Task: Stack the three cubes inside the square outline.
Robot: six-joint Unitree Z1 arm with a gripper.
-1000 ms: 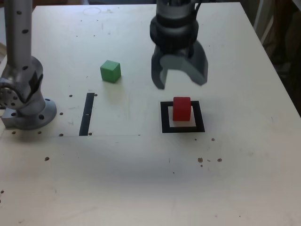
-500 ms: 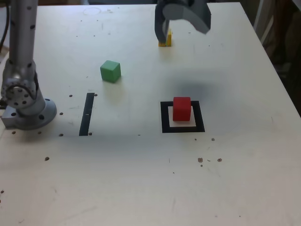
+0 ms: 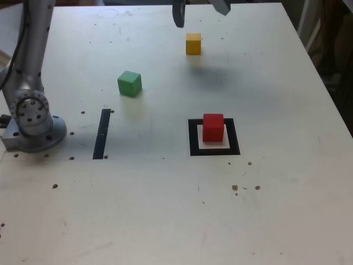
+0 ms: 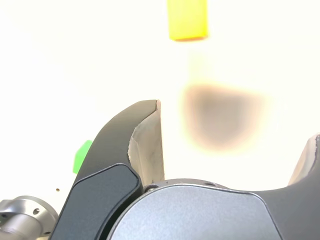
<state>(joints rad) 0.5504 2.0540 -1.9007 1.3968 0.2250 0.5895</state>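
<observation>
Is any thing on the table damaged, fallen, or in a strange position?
Nothing stands out. The red cube sits upright inside the square outline; the green cube and yellow cube rest flat on the table. Only small dark specks mark its surface.

- A pale, cream-white table point(image 3: 165, 221) fills most of the exterior view, dotted with small dark holes.
- Beyond the table's edge at the exterior view's right, the surroundings are dark and indistinct.

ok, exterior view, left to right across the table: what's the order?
Arm base → black strip → green cube → yellow cube → red cube, sitting inside the square outline.
</observation>
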